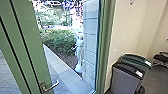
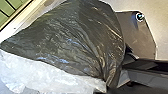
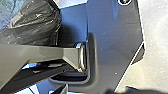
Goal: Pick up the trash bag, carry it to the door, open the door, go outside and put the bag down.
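A green door [image 1: 32,37] with a silver lever handle [image 1: 51,86] stood near and to the left, angled open. Between it and the green door frame [image 1: 106,42] on the right, a gap led out to pale paving [image 1: 71,82], with a hedge [image 1: 58,40] at the far side. Indoors, to the right of the frame, stood 2 bins, a grey bin [image 1: 126,78] nearer and a green-topped bin [image 1: 136,58] behind it.

The black trash bag [image 2: 75,37] was at the left pincer [image 2: 120,72], which looked to be pinching its gathered neck. From there the bag's long axis ran away from the pincer, fanning into a wide, loose body. The left arm was the nearer to the bag; the right pincer's state could not be told.

Getting out seemed to turn on that loose body: it hung on the door's side, so it would need room past the handle and could snag there.
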Available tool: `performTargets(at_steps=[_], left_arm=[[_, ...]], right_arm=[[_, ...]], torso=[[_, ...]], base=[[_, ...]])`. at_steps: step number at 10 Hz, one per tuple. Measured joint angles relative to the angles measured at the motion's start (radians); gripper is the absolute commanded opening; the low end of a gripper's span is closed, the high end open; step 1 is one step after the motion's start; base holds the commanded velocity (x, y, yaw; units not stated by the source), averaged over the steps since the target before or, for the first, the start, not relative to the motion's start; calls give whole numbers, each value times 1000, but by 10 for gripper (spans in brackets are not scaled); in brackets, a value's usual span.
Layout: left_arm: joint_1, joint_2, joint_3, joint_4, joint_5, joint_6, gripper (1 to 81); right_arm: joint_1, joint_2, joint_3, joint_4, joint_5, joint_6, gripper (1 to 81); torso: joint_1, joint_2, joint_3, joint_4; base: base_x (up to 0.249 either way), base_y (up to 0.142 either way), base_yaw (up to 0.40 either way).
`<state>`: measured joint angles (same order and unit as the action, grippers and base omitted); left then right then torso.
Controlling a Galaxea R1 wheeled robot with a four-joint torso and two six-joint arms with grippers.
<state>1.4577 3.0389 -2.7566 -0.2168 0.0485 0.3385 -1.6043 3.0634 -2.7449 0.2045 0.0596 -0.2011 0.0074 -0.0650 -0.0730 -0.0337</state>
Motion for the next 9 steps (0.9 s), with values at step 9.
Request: performTargets(at_steps=[9], left_arm=[[-3, 0, 0, 0, -1, 0, 10]], right_arm=[[3, 0, 0, 0, 1, 0, 811]], torso=[[1, 0, 0, 0]], base=[[58, 0, 0]])
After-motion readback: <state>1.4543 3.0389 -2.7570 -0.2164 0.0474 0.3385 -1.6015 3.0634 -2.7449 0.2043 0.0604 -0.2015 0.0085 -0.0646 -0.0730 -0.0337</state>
